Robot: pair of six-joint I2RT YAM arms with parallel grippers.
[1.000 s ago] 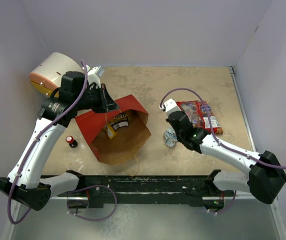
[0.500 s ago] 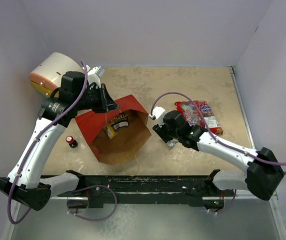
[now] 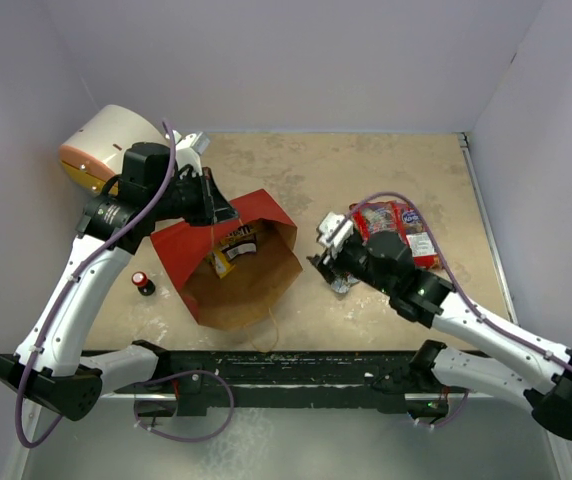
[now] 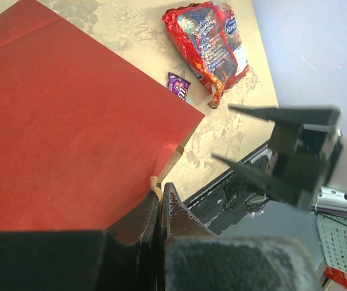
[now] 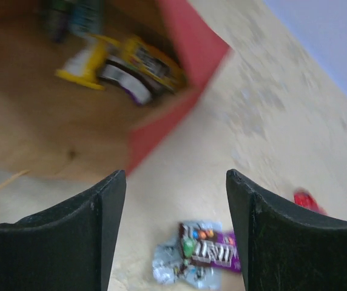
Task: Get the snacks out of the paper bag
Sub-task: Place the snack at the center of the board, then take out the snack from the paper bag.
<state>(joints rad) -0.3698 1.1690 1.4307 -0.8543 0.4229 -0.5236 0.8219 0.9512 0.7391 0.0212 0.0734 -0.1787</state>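
Snacks (image 3: pixel 234 245) are seen in the paper bag (image 3: pixel 178 256), left of the right tool (image 3: pixel 321 262), whose jaws are spread apart. The bag's handle is clamped by the left tool (image 3: pixel 216 212).

Setting: a robot laboratory test cell. Evidence:
- Plain pale walls (image 3: pixel 296 60) enclose a beige, stone-patterned counter (image 3: pixel 386 165), standing beyond the fingers (image 5: pixel 104 230) and to either side of them.
- Behind the fingers, the left arm (image 3: pixel 66 290) and the right arm (image 3: pixel 496 335), both white and black, are bolted to a black rail (image 3: pixel 296 362) at the counter's near edge.
- Purple cables (image 3: pixel 169 160) run exposed along both arms.
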